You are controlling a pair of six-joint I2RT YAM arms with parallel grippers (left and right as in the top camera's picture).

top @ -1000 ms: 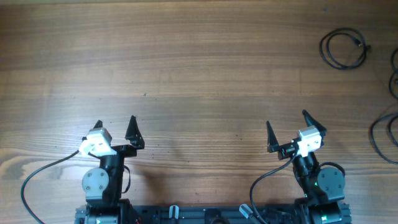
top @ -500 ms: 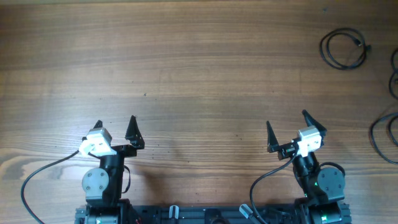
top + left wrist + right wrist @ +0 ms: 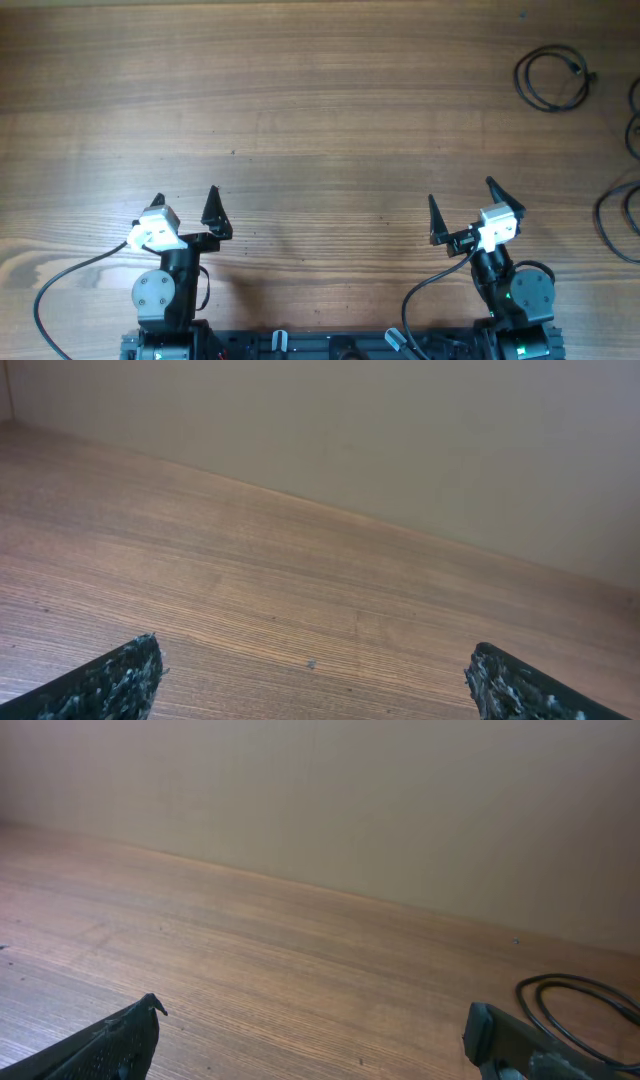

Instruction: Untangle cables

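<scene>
We find the left gripper (image 3: 185,195) raised over the near side of the wooden table (image 3: 320,100), its jaws spread wide and holding nothing. In its wrist view the two dark fingers (image 3: 115,678) sit at the bottom corners, and between them we see only bare wood grain running back to a plain beige wall (image 3: 400,440). The right gripper (image 3: 460,190) stands the same way on the other side, jaws wide apart and empty, angled slightly towards the left. A thick black wire (image 3: 60,280) curves out from the left arm's base, and another (image 3: 418,290) loops beside the right arm's base.

Further out, the cables lie well apart from both grippers, all at the table's right side. One coiled cable (image 3: 550,80) rests as a loose round loop near the far right corner, with a small plug end at its upper right. The right wrist camera catches part of a black loop (image 3: 585,1005) just beyond the right-hand finger. Two more cable loops (image 3: 612,215) run off the right edge of the overhead view, so we cannot tell their full shape.
</scene>
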